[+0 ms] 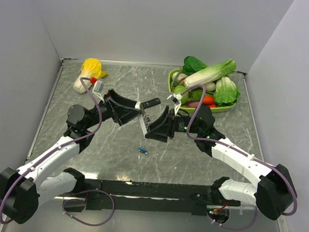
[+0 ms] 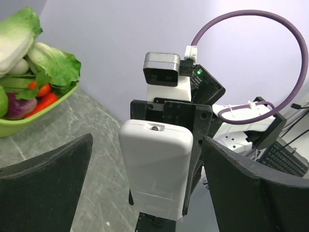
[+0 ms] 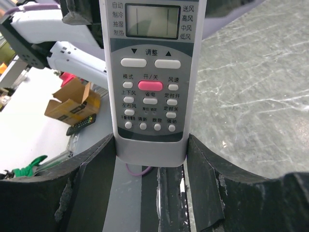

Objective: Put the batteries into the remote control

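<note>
- Our right gripper [image 3: 149, 142] is closed on the lower end of the remote control [image 3: 150, 72], a finger pressed against each side; the button face and display look into its wrist camera.
- Our left gripper [image 2: 147, 140] is spread wide and grips nothing. Its fingers [image 2: 48, 179] flank the remote's plain white back without touching it.
- The remote sits between the two arms, over the middle of the table [image 1: 114, 155].
- Two blue batteries lie on the marble top just in front of the grippers, apart from both.
- A green basket [image 2: 34, 116] of vegetables stands at the far right corner.
</note>
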